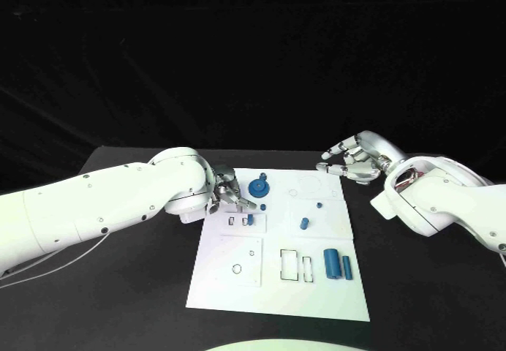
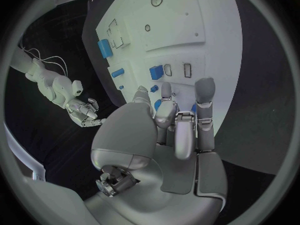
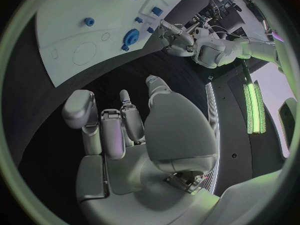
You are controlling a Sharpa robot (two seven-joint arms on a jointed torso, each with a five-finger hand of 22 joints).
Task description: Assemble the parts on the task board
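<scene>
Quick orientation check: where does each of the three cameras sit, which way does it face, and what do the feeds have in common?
Head view: on the robot's head, looking down at the task board; both white arms enter, left hand at the board's edge, right hand beyond its far corner.
Left wrist view: behind the left hand, facing the board; the right hand shows too.
Right wrist view: behind the right hand, facing the board and left hand.
Shared: the board and its blue parts.

No text, label or number is readable.
</scene>
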